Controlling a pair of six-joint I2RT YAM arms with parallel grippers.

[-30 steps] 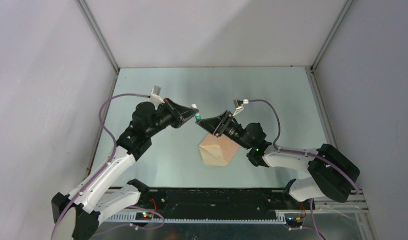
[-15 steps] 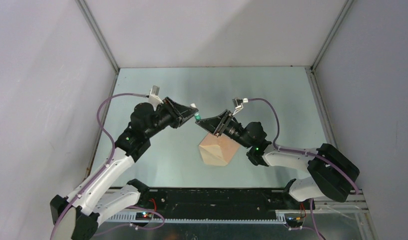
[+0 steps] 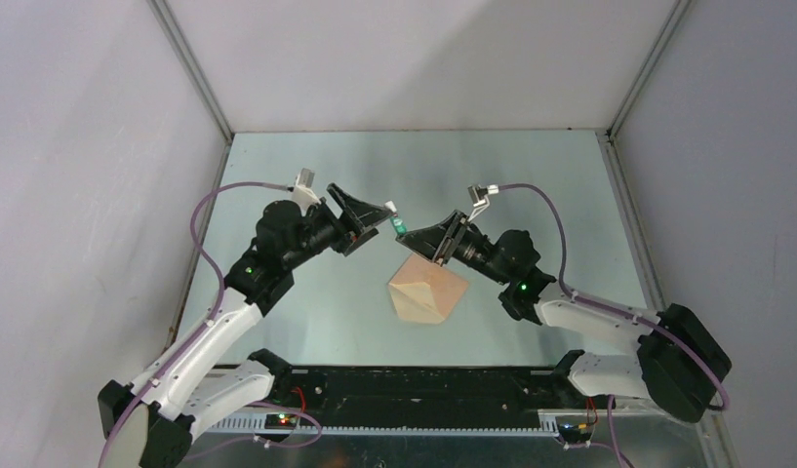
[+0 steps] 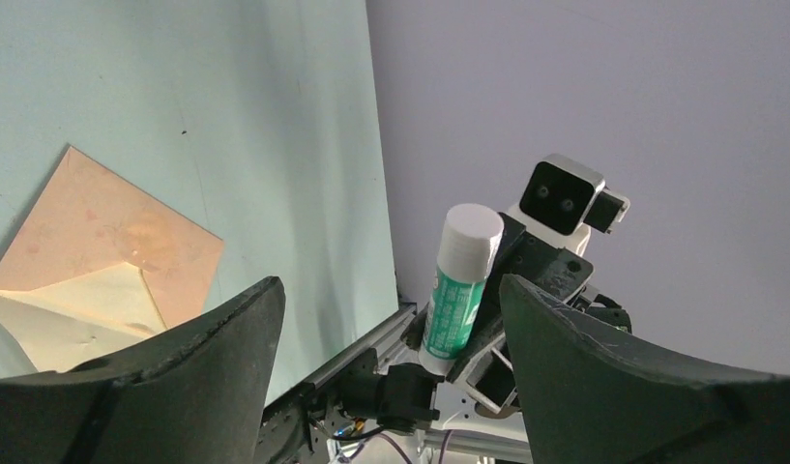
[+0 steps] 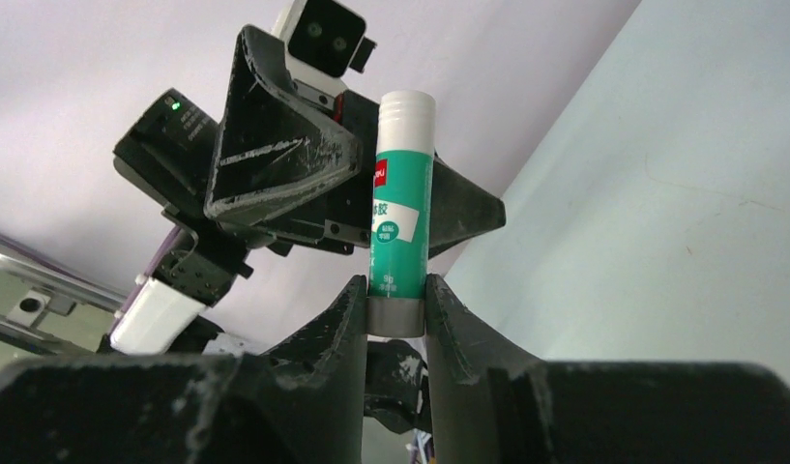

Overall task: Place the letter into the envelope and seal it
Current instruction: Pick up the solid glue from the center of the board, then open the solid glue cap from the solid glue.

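The tan envelope [image 3: 428, 292] lies on the table below both grippers, its flap open and the paler inside showing [image 4: 76, 324]. No separate letter sheet shows; the letter is hidden or out of view. A green glue stick [image 3: 399, 226] with a white cap is held in the air above the envelope's far corner. My right gripper [image 3: 407, 237] is shut on its grey base [image 5: 397, 319]. My left gripper [image 3: 386, 214] faces it from the left, jaws wide open, with the stick [image 4: 458, 280] seen between its fingers but untouched.
The pale green table [image 3: 531, 185] is boxed in by grey walls on the left, back and right. A black metal rail [image 3: 423, 390] with the arm bases runs along the near edge.
My left gripper has opened and let go of the glue stick. My right gripper has taken hold of the stick and drawn slightly back to the right.
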